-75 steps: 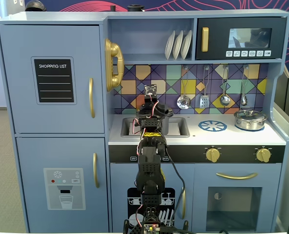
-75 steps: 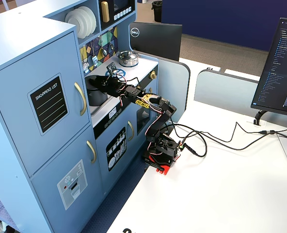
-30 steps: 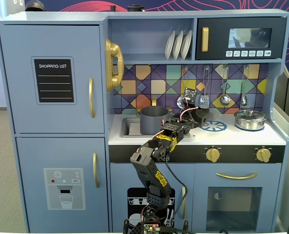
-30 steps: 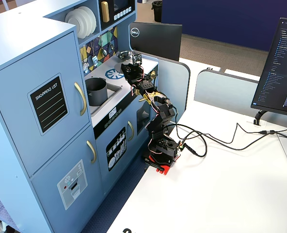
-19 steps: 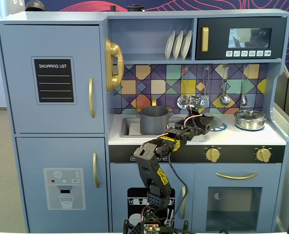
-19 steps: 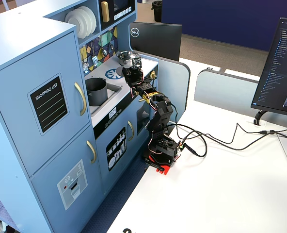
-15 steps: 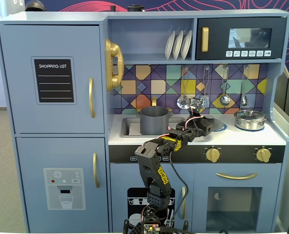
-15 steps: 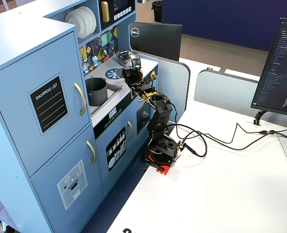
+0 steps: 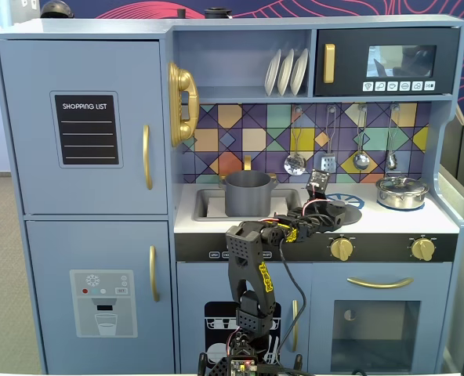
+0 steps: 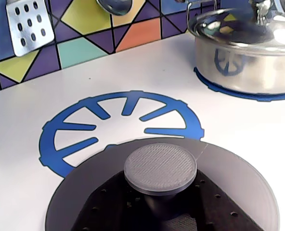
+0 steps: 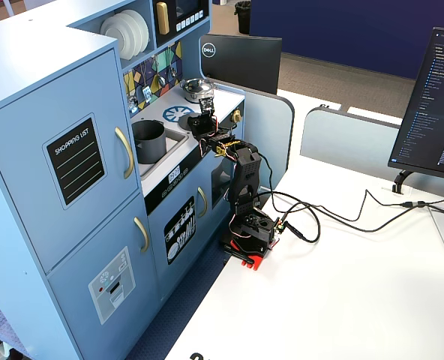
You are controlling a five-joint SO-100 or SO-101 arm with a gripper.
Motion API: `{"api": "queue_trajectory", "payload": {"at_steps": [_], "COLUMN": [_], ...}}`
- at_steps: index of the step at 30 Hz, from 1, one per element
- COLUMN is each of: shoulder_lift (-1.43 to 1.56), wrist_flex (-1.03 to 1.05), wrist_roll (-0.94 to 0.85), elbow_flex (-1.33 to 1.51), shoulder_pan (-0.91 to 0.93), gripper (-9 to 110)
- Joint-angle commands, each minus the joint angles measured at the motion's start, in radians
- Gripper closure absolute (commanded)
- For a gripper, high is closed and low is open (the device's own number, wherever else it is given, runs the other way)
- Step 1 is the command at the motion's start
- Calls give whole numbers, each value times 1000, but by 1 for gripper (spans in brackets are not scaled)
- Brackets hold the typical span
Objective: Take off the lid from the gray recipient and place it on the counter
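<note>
The dark-gray lid [image 10: 239, 178] fills the bottom of the wrist view, low over the white counter [image 10: 27, 110] and overlapping the near edge of the blue burner ring [image 10: 118, 118]. I cannot tell whether it touches the counter. My gripper [image 10: 161, 207] is shut on the stem under the lid's round knob [image 10: 160, 167], with a black finger on each side. In a fixed view the gripper [image 9: 334, 207] reaches over the counter [image 9: 389, 221] right of the sink. The gray recipient [image 9: 249, 194] stands uncovered in the sink, also seen in the other fixed view [image 11: 148, 141].
A shiny silver pot with its lid [image 10: 243, 53] stands on the right burner, close behind the gripper, also in a fixed view [image 9: 401, 192]. Utensils [image 9: 295, 163] hang on the tiled back wall. Gold stove knobs [image 9: 341, 248] sit on the front panel.
</note>
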Motion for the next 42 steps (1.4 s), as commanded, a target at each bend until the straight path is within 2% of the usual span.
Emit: {"api": "queue_trajectory", "payload": {"at_steps": [1, 6, 14, 26, 42], "shoulder_lift": [-6, -14, 5, 38, 114], "wrist_flex": [-46, -52, -78, -84, -143], "wrist_roll": [-14, -31, -20, -34, -43], "elbow_flex": [-58, -52, -14, 32, -6], "shoulder_pan": [-26, -34, -25, 41, 44], "gripper": [102, 102, 78, 58, 62]}}
